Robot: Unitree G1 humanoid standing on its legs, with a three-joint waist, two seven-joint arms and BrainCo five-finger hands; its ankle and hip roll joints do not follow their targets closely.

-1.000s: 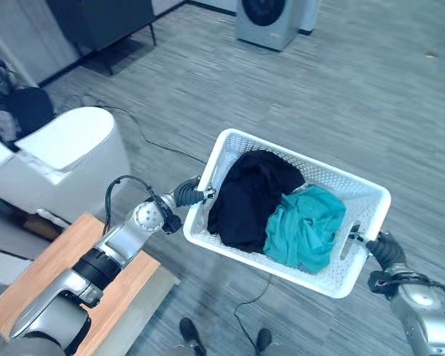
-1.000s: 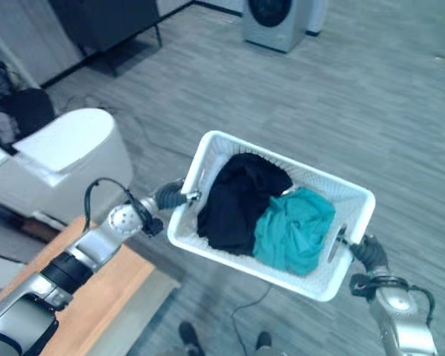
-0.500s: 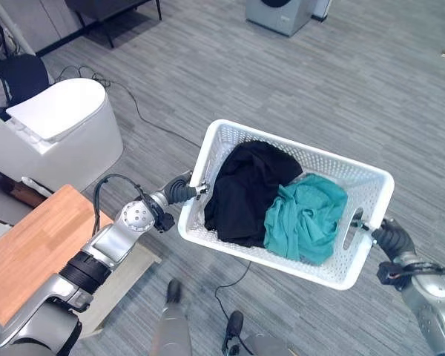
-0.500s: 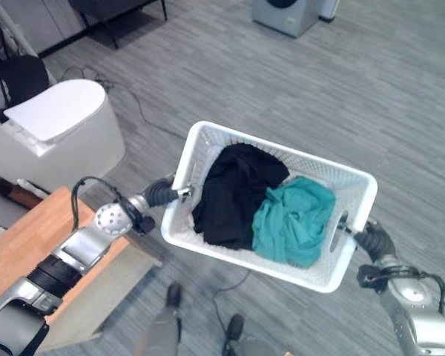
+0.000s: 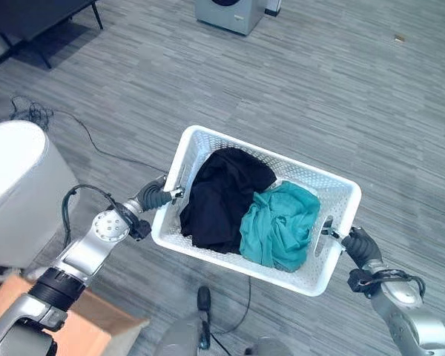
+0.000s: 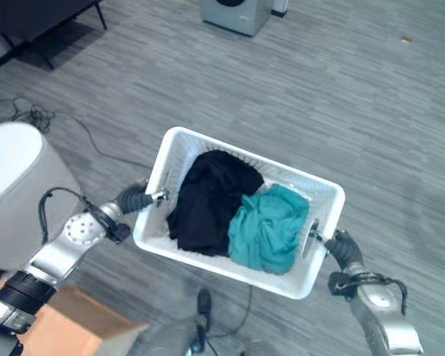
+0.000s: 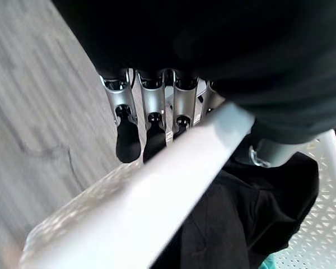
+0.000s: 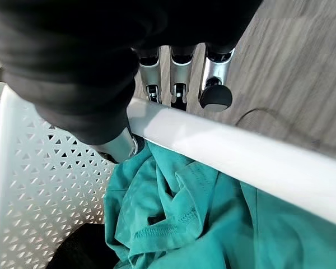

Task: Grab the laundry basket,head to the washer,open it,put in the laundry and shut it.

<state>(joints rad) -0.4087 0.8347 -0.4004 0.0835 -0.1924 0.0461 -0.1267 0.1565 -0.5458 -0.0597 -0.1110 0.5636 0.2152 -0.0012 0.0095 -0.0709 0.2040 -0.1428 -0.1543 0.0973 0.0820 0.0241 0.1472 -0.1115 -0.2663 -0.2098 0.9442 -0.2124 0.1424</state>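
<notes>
A: Big stuff? We see grey plank floor (image 5: 371,104), a white rounded toilet (image 5: 11,189) far left, the washer (image 5: 228,11) at the top edge, well apart.

B: And the white laundry basket (image 5: 208,144)?

A: Carried off the floor, with black clothing (image 5: 219,196) beside teal clothing (image 5: 278,226). The left robot hand (image 5: 154,196) grips one end rim, the right robot hand (image 5: 356,245) the other handle.

B: In the way?

A: We see a cable (image 5: 96,148) on the floor by the toilet, and a wooden desk (image 5: 67,337) corner near-left.

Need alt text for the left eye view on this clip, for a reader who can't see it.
A white laundry basket is held above grey plank flooring, the left hand gripping one end and the right hand the other. Inside lie a black garment and a teal garment. A washer stands far ahead.
</notes>
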